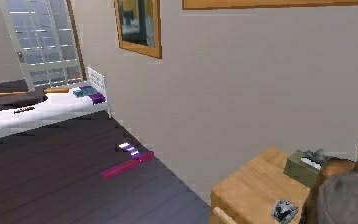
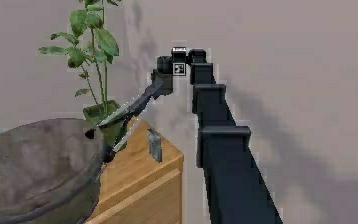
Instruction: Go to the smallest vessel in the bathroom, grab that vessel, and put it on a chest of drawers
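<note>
Wooden chest [image 2: 142, 190] bore a leafy plant, and a dark bowl [image 2: 37, 172] was in front of the chest; gripper [image 2: 113, 132] hung by them, and whether it held anything, couldn't tell.

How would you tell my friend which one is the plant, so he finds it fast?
Look for the light wooden cabinet by the pale wall. In front of its left end in the arm side view is a big dark grey bowl, and the plant rises just behind that bowl. It is the only tall green thing there, with thin stems and broad leaves.
</note>
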Tool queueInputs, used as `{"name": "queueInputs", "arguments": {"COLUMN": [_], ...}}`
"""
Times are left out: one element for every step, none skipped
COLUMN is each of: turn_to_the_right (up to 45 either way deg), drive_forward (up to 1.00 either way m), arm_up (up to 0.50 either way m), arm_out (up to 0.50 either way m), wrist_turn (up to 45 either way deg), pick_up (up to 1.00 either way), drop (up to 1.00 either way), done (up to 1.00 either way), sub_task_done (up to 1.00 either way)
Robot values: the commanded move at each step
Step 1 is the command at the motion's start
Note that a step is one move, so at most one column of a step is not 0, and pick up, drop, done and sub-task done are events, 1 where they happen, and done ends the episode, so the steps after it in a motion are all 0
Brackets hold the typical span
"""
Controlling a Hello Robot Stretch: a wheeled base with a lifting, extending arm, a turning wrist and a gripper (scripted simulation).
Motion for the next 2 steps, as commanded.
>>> {"name": "queueInputs", "arguments": {"turn_to_the_right": [0.0,0.0], "drive_forward": [0.0,0.0], "arm_up": [0.0,-0.26], "arm_out": [0.0,0.0], "wrist_turn": [39.0,0.0], "pick_up": [0.0,0.0], "drop": [0.0,0.0], "done": [0.0,0.0], "sub_task_done": [0.0,0.0]}}
